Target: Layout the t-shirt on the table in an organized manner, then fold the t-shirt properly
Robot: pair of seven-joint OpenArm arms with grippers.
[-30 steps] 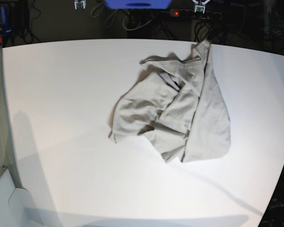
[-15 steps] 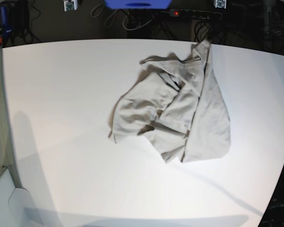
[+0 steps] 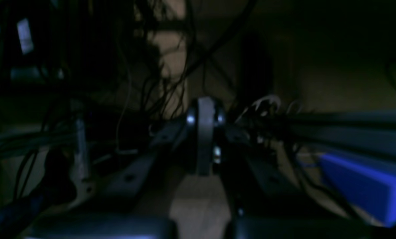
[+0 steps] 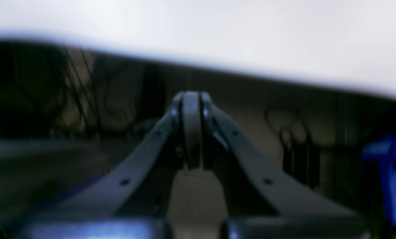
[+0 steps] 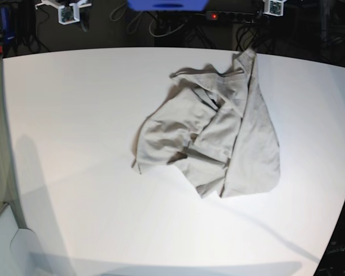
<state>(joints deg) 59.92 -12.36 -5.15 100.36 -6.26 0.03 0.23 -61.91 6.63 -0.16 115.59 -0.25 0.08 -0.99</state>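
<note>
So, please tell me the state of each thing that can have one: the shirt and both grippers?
t-shirt: crumpled in a heap on the table, not laid out, not folded, nothing holding it.
left gripper: shut, empty, off the table among cables.
right gripper: shut, empty, beyond the table's edge.
</note>
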